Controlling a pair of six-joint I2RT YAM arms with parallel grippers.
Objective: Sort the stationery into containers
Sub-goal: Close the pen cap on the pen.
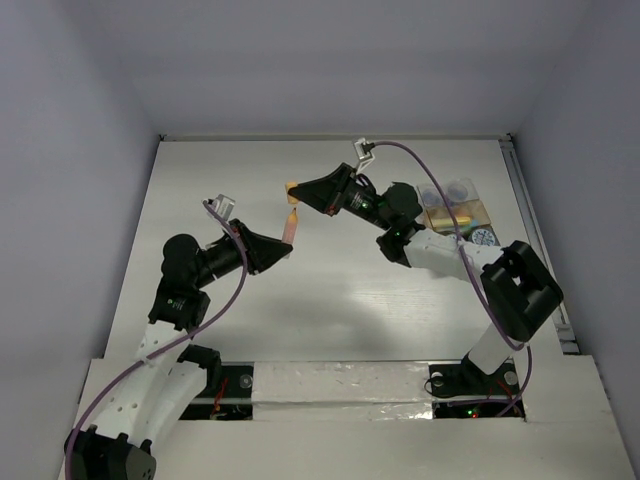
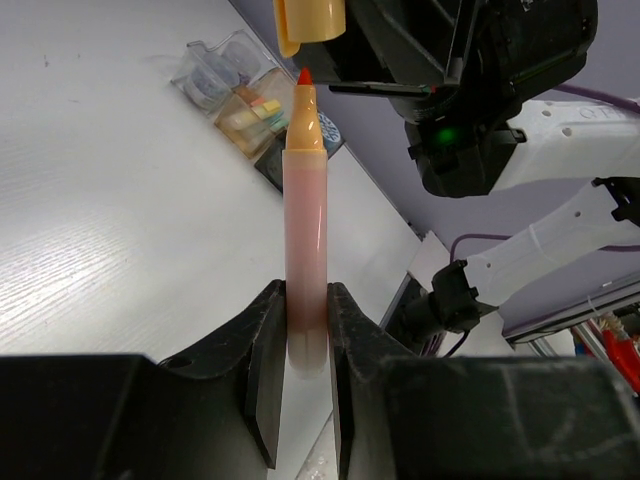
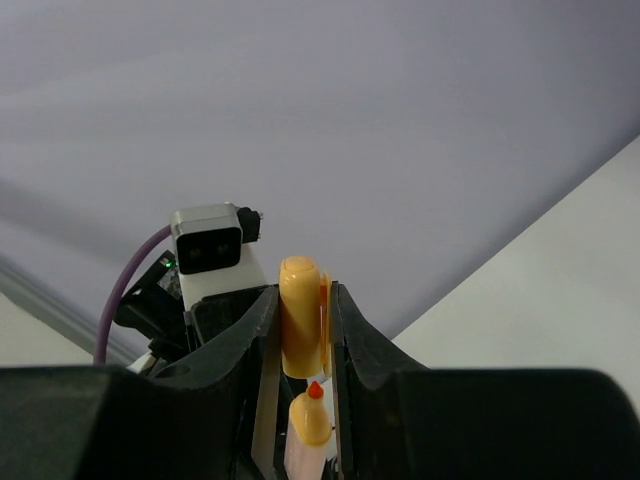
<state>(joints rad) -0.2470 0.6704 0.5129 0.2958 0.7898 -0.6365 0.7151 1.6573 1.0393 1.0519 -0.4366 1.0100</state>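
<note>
Left pincer [image 2: 305,298] closed on the lower barrel of the orange-red pen [image 2: 304,215], which stood straight out from the jaws, in the air above the surface [image 2: 100,220]. Barrel translucent pink, collar pale orange, red nib bare. Just beyond the nib, and seemingly not yet over it, hung the yellow-orange cap [image 2: 310,22], clamped in the closed right pincer [image 3: 303,295], its open end apparently toward the nib. Farther beyond the left pincer, right of the cap, the containers [image 2: 232,85] sat on the surface, one compartment showing coloured pieces. Step in hand, as judged: capping the pen before sorting it. The next move called for bringing nib and cap onto one axis, then pressing them together.
</note>
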